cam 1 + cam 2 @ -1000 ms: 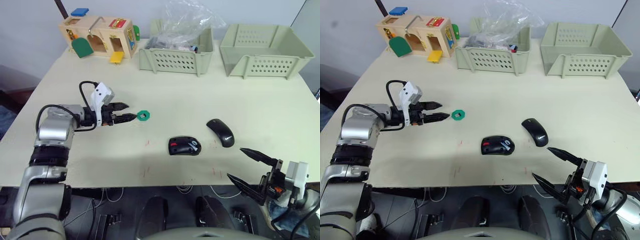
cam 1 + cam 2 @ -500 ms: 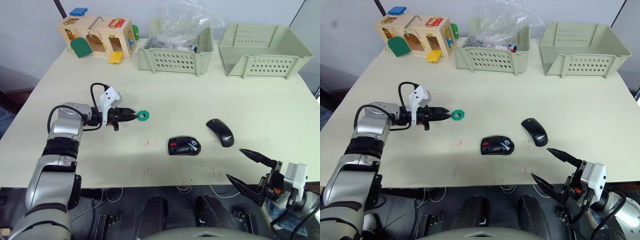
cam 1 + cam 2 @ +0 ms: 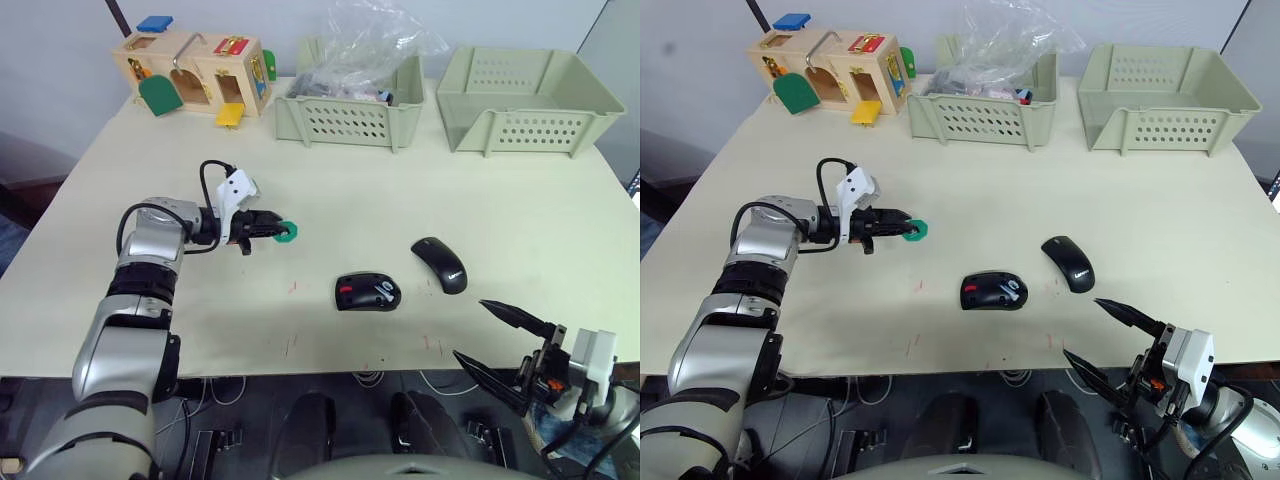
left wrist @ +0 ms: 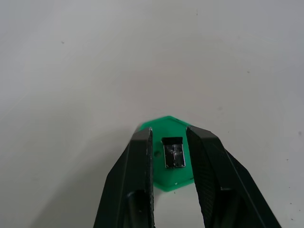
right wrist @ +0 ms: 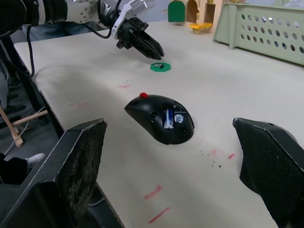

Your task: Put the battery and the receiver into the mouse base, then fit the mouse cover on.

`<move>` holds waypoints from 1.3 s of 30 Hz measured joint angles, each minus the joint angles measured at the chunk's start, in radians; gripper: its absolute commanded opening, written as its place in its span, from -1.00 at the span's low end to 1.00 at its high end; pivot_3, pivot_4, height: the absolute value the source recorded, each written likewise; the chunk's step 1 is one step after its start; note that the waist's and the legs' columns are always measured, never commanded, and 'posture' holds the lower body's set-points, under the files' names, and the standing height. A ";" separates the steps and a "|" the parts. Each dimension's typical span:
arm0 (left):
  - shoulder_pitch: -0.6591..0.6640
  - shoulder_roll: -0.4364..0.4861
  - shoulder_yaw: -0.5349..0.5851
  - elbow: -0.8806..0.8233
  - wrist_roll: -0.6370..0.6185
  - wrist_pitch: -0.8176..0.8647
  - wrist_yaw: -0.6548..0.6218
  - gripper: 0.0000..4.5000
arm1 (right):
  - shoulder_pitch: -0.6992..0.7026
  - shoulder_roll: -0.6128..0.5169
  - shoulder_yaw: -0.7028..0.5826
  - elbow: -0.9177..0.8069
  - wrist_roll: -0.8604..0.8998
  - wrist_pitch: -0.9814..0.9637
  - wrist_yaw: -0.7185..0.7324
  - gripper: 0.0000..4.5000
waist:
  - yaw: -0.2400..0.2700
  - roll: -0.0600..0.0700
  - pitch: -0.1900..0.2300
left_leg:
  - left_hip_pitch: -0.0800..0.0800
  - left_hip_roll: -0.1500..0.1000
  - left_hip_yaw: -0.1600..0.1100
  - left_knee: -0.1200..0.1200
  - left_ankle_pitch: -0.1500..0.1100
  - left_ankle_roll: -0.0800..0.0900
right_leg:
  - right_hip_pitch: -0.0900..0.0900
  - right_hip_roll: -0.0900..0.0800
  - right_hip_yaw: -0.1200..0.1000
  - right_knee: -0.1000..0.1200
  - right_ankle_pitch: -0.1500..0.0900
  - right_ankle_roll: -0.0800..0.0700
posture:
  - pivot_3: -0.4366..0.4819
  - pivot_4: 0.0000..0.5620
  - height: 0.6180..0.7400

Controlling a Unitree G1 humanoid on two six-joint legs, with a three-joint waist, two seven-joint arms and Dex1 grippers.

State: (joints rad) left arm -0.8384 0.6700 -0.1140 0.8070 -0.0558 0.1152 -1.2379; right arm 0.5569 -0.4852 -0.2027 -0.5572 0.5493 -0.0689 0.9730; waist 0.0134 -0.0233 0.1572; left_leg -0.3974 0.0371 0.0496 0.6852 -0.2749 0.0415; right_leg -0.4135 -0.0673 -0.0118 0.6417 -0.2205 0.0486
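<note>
The two eye views look down from head height over the whole table (image 3: 520,200). The left wrist view sits very close above the green disc (image 4: 167,159), while the right wrist view looks low across the table at the mouse base (image 5: 161,118), also seen from overhead

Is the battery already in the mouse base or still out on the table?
In. The battery lies in a recess of the mouse base, seen in the right wrist view, and the mouse cover lies apart beside it.

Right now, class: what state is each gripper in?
Left gripper: open, fingers either side of the receiver on the green disc, not gripping it.
Right gripper: open wide, holding nothing.
</note>
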 measured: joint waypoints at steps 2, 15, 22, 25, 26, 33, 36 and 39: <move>-0.002 -0.004 -0.008 0.018 0.016 -0.008 -0.002 -0.46 | 0.003 0.000 0.000 0.000 0.000 0.000 -0.001 1.00 | 0.001 0.000 0.000 | 0.000 0.000 0.000 0.000 0.000 0.000 | 0.000 0.000 0.000 0.000 0.000 0.000 | -0.05 -0.47 1.00; -0.020 -0.008 -0.013 0.073 0.055 -0.054 -0.003 -0.46 | 0.005 0.000 0.002 0.000 0.000 0.000 -0.011 1.00 | 0.001 0.000 0.000 | 0.000 0.000 0.000 0.000 0.000 0.000 | 0.000 0.000 0.000 0.000 0.000 0.000 | -0.05 -0.47 1.00; -0.021 -0.008 -0.014 0.081 0.071 -0.086 -0.011 -0.46 | 0.006 0.000 0.003 -0.014 0.000 0.000 -0.020 1.00 | 0.001 0.000 0.000 | 0.000 0.000 0.000 0.000 0.000 0.000 | 0.000 0.000 0.000 0.000 0.000 0.000 | -0.05 -0.47 1.00; -0.022 -0.008 -0.014 0.089 0.073 -0.097 -0.012 -0.58 | 0.006 -0.002 0.009 -0.014 0.001 0.001 -0.021 1.00 | 0.001 0.000 0.000 | 0.000 0.000 0.000 0.000 0.000 0.000 | 0.000 0.000 0.000 0.001 0.000 0.000 | -0.05 -0.47 1.00; -0.022 -0.008 -0.014 0.090 0.073 -0.100 -0.013 -0.70 | 0.006 -0.003 0.009 -0.014 0.001 0.001 -0.021 1.00 | 0.001 0.000 0.000 | 0.000 0.000 0.000 0.001 0.000 0.000 | 0.000 0.000 0.000 0.001 0.000 0.000 | -0.05 -0.47 1.00; -0.023 -0.008 -0.013 0.094 0.074 -0.108 -0.019 -0.99 | 0.006 -0.007 0.009 -0.014 0.002 0.001 -0.022 1.00 | 0.001 0.000 0.000 | 0.000 0.000 0.000 0.001 0.000 0.000 | 0.000 0.000 0.000 0.001 0.000 0.000 | -0.05 -0.47 1.00; -0.023 -0.008 -0.012 0.094 0.073 -0.109 -0.020 -0.99 | 0.004 -0.009 0.009 -0.014 0.002 0.002 -0.026 1.00 | 0.001 0.000 0.000 | 0.000 0.000 0.000 0.001 0.000 0.000 | 0.000 0.000 0.000 0.001 0.000 0.000 | -0.05 -0.47 1.00; -0.018 -0.002 -0.008 0.083 0.063 -0.100 -0.030 -0.99 | -0.006 -0.015 0.010 -0.026 0.014 0.029 -0.045 1.00 | 0.001 0.000 0.000 | 0.000 0.000 0.000 0.001 0.000 0.000 | 0.000 0.000 0.000 0.001 0.000 0.000 | -0.05 -0.47 1.00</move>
State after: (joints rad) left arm -0.8567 0.6684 -0.1217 0.8903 0.0070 0.0156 -1.2674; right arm 0.5506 -0.5000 -0.1925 -0.5837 0.5635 -0.0399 0.9278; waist 0.0142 -0.0236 0.1571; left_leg -0.3973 0.0372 0.0494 0.6860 -0.2748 0.0415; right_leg -0.4134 -0.0672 -0.0118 0.6427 -0.2203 0.0485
